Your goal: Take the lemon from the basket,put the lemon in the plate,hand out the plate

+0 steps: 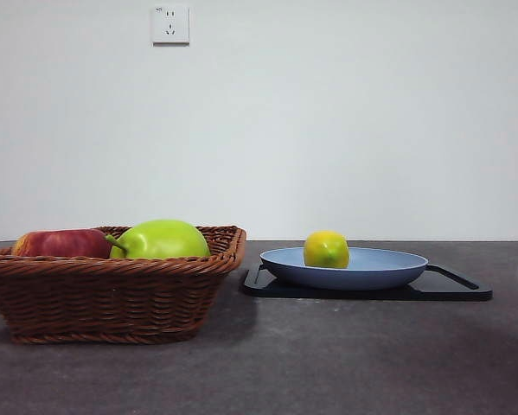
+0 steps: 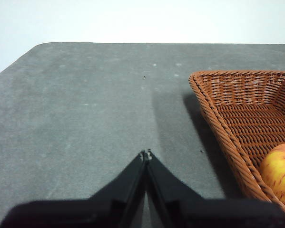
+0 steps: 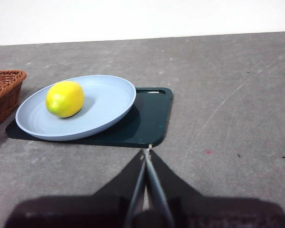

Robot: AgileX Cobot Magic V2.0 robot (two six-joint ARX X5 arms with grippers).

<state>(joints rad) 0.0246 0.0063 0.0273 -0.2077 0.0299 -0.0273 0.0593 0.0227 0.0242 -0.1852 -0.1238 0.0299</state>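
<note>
Lemon (image 1: 326, 249) sits toward one side of the plate (image 1: 388, 270), not centred, so the step left for you is handing the plate out. The right gripper (image 3: 146, 153) hangs near the black tray (image 3: 149, 124) under the plate, jaws pressed together and empty; open them and take the raised rim on the side away from the fruit. Lift level and slowly: the matte blue dish is shallow and smooth, and a round, waxy lemon will roll. The left gripper (image 2: 146, 154), jaws likewise together and empty, waits over the grey table (image 2: 85, 109) beside the woven wicker basket (image 2: 228, 118).
</note>
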